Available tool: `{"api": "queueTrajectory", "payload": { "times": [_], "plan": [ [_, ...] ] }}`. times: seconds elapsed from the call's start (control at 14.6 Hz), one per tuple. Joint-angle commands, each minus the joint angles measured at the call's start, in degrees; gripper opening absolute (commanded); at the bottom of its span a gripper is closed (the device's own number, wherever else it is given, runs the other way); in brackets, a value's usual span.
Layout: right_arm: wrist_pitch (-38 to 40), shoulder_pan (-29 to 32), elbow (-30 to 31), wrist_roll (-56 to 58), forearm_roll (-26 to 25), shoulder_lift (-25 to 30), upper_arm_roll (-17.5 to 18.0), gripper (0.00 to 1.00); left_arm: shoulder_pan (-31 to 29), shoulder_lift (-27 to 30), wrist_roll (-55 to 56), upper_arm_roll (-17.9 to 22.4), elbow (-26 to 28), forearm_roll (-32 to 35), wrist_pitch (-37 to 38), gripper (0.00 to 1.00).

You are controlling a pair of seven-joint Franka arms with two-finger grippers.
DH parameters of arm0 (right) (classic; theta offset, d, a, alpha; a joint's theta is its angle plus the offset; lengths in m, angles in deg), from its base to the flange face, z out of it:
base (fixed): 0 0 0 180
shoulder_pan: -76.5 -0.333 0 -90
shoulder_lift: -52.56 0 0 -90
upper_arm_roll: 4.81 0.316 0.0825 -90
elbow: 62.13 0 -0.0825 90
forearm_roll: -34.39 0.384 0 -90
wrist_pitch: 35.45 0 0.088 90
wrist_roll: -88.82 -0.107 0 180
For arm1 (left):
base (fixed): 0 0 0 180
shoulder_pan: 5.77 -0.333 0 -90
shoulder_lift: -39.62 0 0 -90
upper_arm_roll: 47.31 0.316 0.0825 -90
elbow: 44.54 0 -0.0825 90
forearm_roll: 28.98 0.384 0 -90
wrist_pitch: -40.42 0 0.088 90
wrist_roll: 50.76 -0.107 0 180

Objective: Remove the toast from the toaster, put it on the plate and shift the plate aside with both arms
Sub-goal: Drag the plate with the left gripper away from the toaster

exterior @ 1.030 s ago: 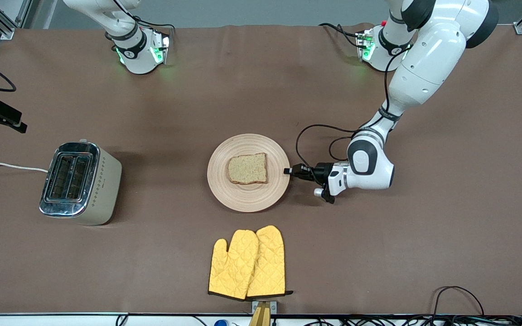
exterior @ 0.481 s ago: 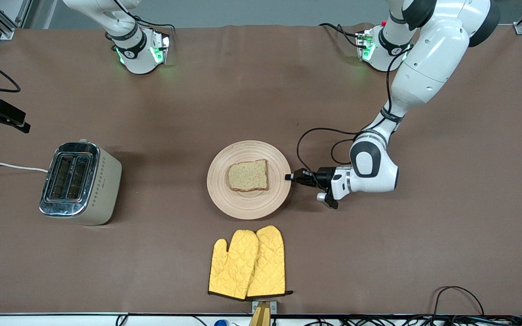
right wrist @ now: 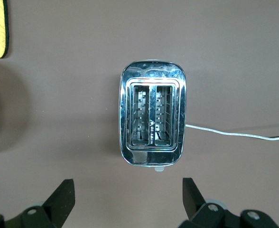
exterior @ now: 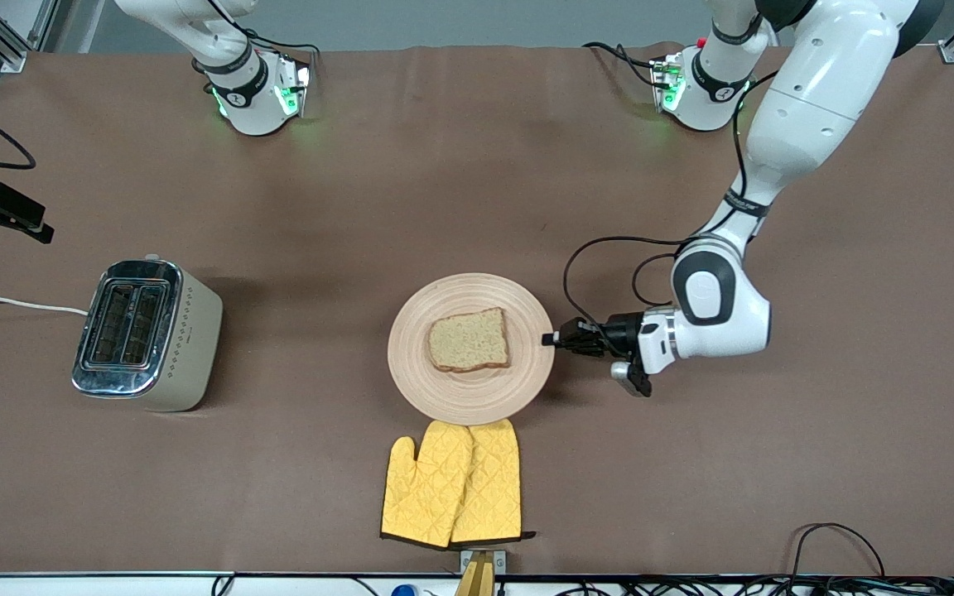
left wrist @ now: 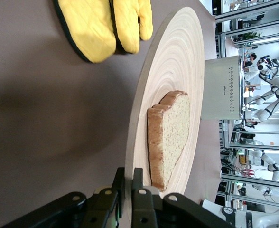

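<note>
toast point(exterior: 469, 340) lies on the plate point(exterior: 444, 389), just beside the oven mitts point(exterior: 452, 483). left gripper point(exterior: 551, 338) pinches the plate's rim. right gripper point(right wrist: 127, 197) hangs spread wide over the toaster point(right wrist: 152, 126).

Plate point(exterior: 444, 389) showing pale beige with concentric ring grooves. Toast point(exterior: 469, 340) showing light brown, speckled, darker crust. Mitts point(exterior: 452, 483) showing yellow, quilted, black-edged. Toaster point(exterior: 146, 334) showing chrome top, cream sides with dotted pattern. Surface point(exterior: 775, 463) showing plain brown. Arms point(exterior: 783, 132) showing white, black bands.
</note>
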Motion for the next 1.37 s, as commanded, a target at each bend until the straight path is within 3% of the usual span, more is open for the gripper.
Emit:
{"api": "queueTrajectory", "payload": {
  "times": [0.0,0.55,0.89,1.3],
  "plan": [
    [0.2,0.2,0.8,-0.8,-0.2,1.6,0.2,1.0,-5.7,2.1,0.5,-0.4,0.2,3.8,5.0,0.0],
    [1.4,0.0,0.8,-0.8,-0.2,1.6,0.4,1.0,-19.9,1.4,0.0,-0.4,-6.1,13.6,20.9,0.0],
    [1.5,0.0,0.9,-0.8,-0.2,1.6,0.4,1.0,-26.0,0.3,-0.8,-0.4,-8.3,20.2,24.9,0.0],
    [1.5,0.1,0.9,-0.8,-0.2,1.6,0.4,1.0,-32.5,-1.1,-0.9,-0.1,-9.0,22.1,27.3,0.01]
  ]
}}
